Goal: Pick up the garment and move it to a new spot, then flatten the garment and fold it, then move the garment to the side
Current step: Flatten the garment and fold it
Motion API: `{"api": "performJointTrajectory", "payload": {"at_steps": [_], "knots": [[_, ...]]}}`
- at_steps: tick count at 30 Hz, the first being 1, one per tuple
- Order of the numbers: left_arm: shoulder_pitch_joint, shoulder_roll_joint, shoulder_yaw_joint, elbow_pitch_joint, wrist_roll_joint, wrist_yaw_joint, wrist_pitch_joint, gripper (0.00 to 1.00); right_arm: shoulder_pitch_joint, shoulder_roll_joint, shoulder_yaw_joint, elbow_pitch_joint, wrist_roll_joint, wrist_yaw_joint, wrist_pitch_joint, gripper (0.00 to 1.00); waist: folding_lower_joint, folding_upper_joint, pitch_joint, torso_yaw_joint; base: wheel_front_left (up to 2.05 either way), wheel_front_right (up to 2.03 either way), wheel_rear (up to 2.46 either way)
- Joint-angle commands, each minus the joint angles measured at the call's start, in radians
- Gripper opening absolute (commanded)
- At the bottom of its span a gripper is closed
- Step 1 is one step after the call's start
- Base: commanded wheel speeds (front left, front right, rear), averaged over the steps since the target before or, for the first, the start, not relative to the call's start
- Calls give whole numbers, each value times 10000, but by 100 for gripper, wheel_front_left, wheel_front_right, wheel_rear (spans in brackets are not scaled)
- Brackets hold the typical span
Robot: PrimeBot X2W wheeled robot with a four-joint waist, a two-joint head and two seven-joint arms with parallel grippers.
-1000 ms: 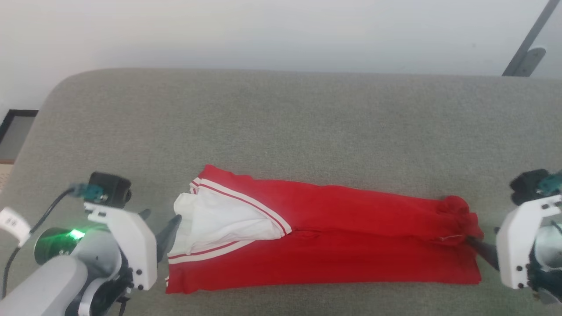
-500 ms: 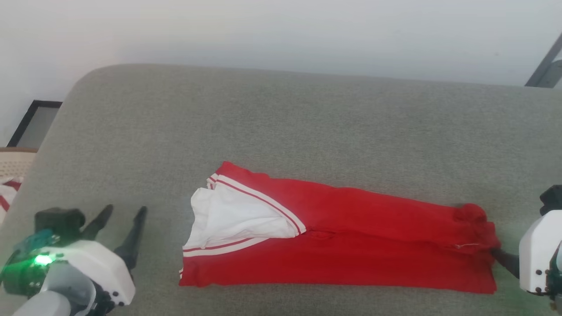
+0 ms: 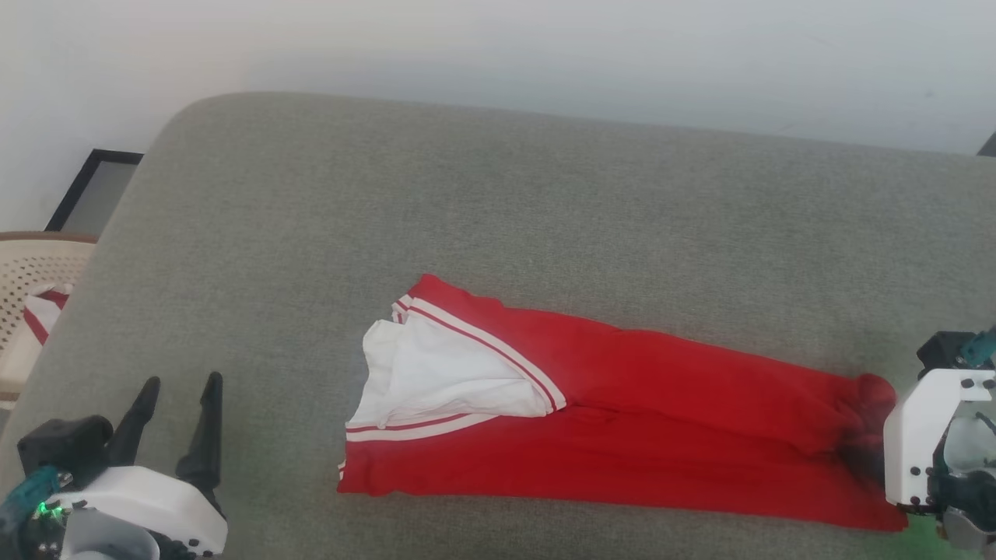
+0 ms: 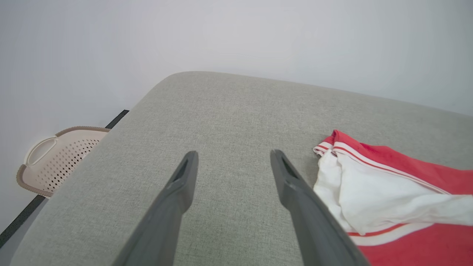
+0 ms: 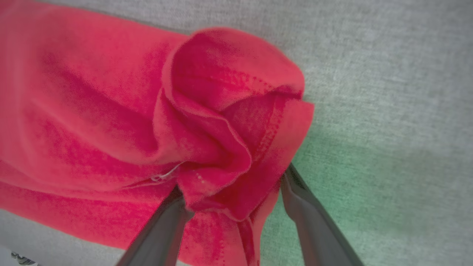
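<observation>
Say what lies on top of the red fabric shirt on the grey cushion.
A white short sleeve with striped trim lies folded over the red soft-fabric shirt at its left end. The cloth beneath it is hidden.

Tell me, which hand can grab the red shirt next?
The right hand, probably. Its open fingers sit around the bunched red end of the shirt. The left hand is open over bare cushion, apart from it.

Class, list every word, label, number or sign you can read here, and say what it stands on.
No text can be read.
The garment: its visible sides are red cloth, a white sleeve and striped trim, unlettered.
A dark mark at the lower left corner of the right wrist view: cut off, too small to read.
The basket and the cushion: no text.
</observation>
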Motion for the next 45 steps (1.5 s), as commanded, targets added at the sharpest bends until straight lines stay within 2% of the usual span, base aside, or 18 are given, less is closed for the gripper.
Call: {"api": "performJointTrajectory", "payload": {"at_steps": [1, 3, 10, 15, 25, 35, 40, 45], "knots": [[170, -192, 171, 56, 11, -74, -109, 100, -42, 120, 328, 331, 146, -2, -144, 75, 0, -1, 18, 74, 0, 0, 0], [280, -355, 376, 171, 132, -141, -162, 100, -72, 121, 608, 655, 277, -2, -365, 0, 0, -1, 10, 132, 0, 0, 0], [670, -1110, 1461, 174, 818, -564, -194, 100, -220, -69, 1053, 1532, 802, -5, -975, 0, 0, -1, -48, 239, 0, 0, 0], [946, -1530, 2157, 138, 1471, -970, -198, 100, -464, -326, 1279, 1603, 1093, -10, -1308, 0, 0, -1, -64, 174, 0, 0, 0], [1165, -2165, 2978, 129, 2264, -1550, -200, 100, -843, -1299, 1130, 1753, 1305, -16, -1912, 0, 0, -1, -184, -208, 0, 0, 0], [910, -2739, 3456, 413, 2854, -2175, -201, 100, -1401, -2458, 547, 2897, 724, -11, -2484, 0, 0, -1, -225, -811, 0, 0, 0], [813, -2930, 3602, 538, 3068, -2400, -200, 100, -1497, -2471, 930, 2669, 964, -11, -2584, 0, 0, -1, -316, -998, 0, 0, 0], [922, -3092, 3751, 634, 3180, -2539, -200, 100, -1094, -2136, 1582, 1311, 2127, -7, -2396, 0, 0, -1, -503, -1073, 0, 0, 0]]}}
